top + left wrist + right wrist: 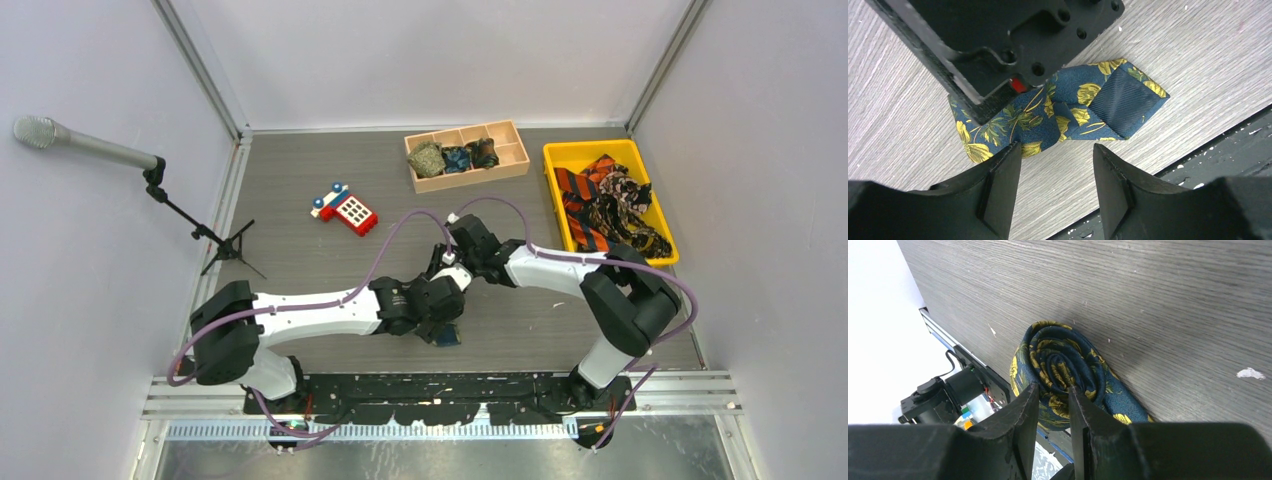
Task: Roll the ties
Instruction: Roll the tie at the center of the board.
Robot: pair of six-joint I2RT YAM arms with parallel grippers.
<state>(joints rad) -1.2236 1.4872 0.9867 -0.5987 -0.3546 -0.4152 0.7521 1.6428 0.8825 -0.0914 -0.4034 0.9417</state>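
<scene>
Right gripper (pixel 1053 388) is clamped on the navy tie (pixel 1058 355), pinching the coil's wall low in the frame, likely so the spiral can't spring loose. Left gripper (pixel 1057 146) hangs released, nothing between its fingers, just short of the folded tail and probably ready to feed it round. The right wrist view gives the tight spiral; only the left wrist view shows that loose folded end clearly. From above, lower centre, the arms hide nearly all of it.
</scene>
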